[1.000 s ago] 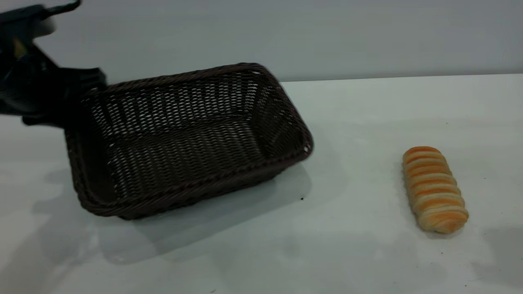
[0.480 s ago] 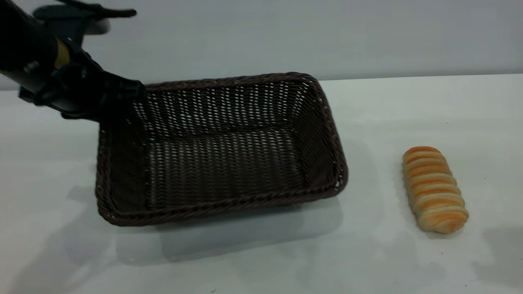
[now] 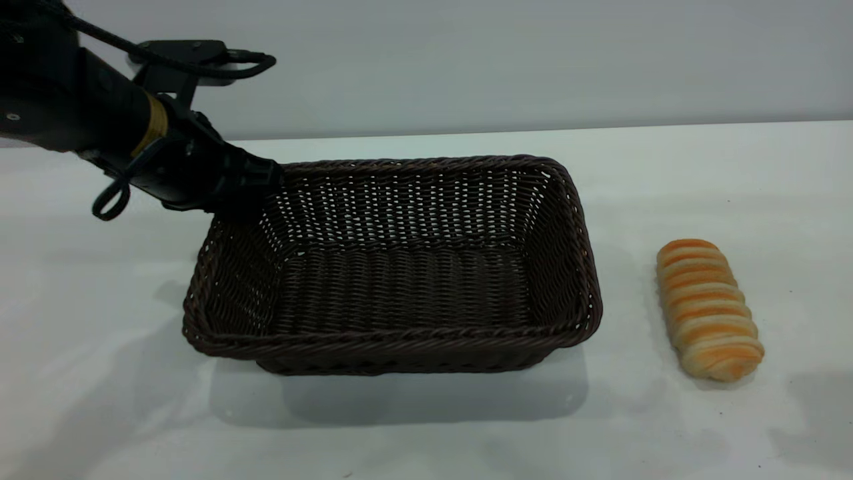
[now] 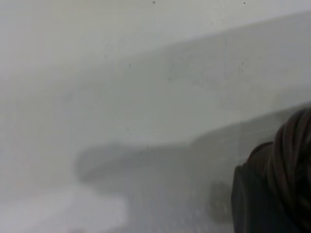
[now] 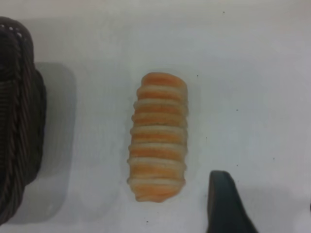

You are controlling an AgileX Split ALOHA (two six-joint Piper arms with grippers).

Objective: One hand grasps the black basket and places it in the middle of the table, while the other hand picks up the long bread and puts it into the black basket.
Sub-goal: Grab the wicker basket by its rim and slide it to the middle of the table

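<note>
— Where is the left gripper (image 3: 256, 177), and what does it hold?

— It is at the far left corner of the black basket (image 3: 400, 280), clamped on the braided rim there. The basket sits flat on the table (image 3: 426, 427), stretching away from the gripper toward the right.

— And the wrist camera on that arm?

— Only a dark finger (image 4: 252, 204) pressed against the weave (image 4: 291, 165) — the rest is bare tabletop.

— The long bread (image 3: 708, 310)?

— Well apart from the left gripper, past the basket's far end, lying on the table just beside the basket without touching it.

— The right gripper?

— It hovers above the bread (image 5: 158, 136); one dark fingertip (image 5: 226, 204) shows beside the roll. Its fingers are partly apart.
</note>
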